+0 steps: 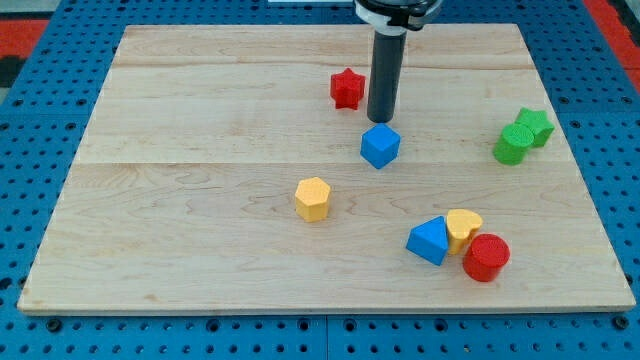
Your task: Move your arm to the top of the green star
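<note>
Green star [537, 124] sits by the counter's [200, 110] right edge, touching a green cylinder [512, 145] on its near side. Farther off, my tip [379, 120] hovers just behind the blue cube [380, 146]; no pincer shows. Swinging low risks nudging that cylinder.

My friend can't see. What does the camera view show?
My tip rests just above the blue cube, beside the red star. The green star sits far right on the wooden board, touching a green cylinder.
</note>
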Robot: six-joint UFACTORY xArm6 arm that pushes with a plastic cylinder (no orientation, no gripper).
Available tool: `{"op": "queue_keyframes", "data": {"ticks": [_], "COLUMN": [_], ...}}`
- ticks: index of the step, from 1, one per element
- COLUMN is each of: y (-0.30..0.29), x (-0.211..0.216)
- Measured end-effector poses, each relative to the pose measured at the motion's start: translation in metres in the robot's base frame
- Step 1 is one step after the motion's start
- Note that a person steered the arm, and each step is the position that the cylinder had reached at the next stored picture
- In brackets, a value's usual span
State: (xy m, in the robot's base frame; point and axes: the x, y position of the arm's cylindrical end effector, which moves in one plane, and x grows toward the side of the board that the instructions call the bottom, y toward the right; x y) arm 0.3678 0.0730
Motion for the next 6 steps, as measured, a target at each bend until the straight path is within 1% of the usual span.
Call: {"op": "queue_keyframes", "data": {"ticks": [1, 2, 3, 4, 5, 6], "y": [0.013, 0.033, 0.059, 0.065, 0.074, 0.115], "x": [0.008, 0.002, -0.031, -0.044, -0.046, -0.06]}}
